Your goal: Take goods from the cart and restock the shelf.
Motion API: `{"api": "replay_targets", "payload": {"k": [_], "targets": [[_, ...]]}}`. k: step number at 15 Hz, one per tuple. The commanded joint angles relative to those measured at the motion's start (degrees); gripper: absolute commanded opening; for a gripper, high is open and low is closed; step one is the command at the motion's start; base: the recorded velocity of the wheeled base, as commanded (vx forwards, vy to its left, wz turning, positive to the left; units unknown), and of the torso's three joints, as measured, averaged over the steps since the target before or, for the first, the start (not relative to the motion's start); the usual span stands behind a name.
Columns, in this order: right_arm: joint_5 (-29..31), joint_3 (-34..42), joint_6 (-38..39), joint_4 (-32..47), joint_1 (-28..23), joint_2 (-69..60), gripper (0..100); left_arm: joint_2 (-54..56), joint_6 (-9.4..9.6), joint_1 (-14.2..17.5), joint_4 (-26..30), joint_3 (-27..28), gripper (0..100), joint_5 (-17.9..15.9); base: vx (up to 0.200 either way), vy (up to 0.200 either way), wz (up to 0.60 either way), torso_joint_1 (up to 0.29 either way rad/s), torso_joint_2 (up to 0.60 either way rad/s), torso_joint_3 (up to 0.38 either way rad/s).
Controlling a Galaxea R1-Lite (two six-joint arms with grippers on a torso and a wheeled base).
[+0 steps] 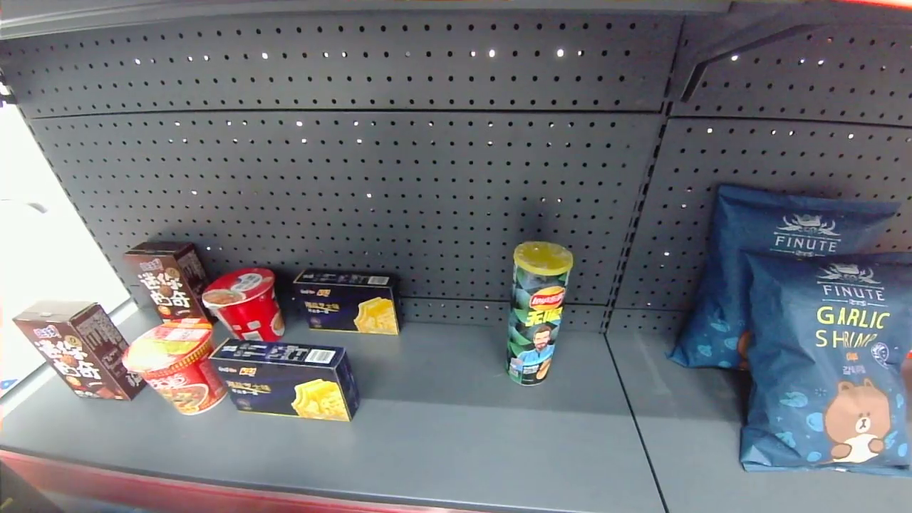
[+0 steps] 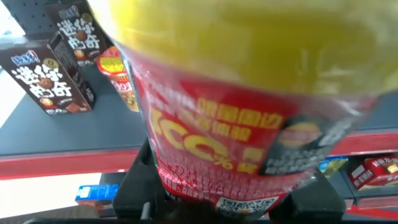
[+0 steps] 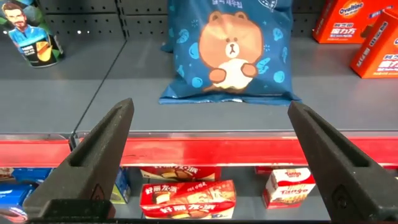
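Gripped red yellow-lidded snack tube (image 2: 249, 124) in left claw (image 2: 224, 199) before front edge of grey metal shelf (image 1: 456, 427), likely for stocking; held right claw (image 3: 210, 104) spread, empty.

Matt metal shelf (image 1: 456, 427), glossy bags (image 1: 819, 370)

Shelf: grey board (image 1: 456, 427) is carrying every item.
Chip can (image 1: 538, 313): is standing upright, apart from the rest.
Left of chip can: blue boxes (image 1: 292, 377) (image 1: 349, 301), red cups (image 1: 178, 367) (image 1: 244, 303) and brown cartons (image 1: 78, 349) (image 1: 167, 279) are sitting in pairs.
Right of chip can: blue bags (image 1: 826, 363) (image 1: 755, 263) are overlapping.
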State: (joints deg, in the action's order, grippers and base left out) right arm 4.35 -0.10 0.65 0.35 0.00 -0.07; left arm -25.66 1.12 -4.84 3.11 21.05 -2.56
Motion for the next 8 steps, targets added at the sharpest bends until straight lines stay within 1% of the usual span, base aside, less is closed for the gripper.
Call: {"api": "replay_targets", "payload": {"k": [1,2,8], "targets": [[0.0,0.0,0.0,0.0,0.0,0.1,100,0.2,-0.07,0.0,0.0,-0.5,0,-0.1,0.0,0.0,-0.6,-0.007,0.0,0.002],[0.0,0.0,0.0,0.0,0.0,0.1,100,0.1,-0.07,0.0,0.0,-0.4,0,-0.1,0.0,0.0,-0.6,0.002,0.0,0.007],[0.0,0.0,0.0,0.0,0.0,0.1,100,0.1,-0.42,0.0,0.0,-0.8,0,-0.1,0.0,0.0,0.0,0.0,0.0,0.0]]}}
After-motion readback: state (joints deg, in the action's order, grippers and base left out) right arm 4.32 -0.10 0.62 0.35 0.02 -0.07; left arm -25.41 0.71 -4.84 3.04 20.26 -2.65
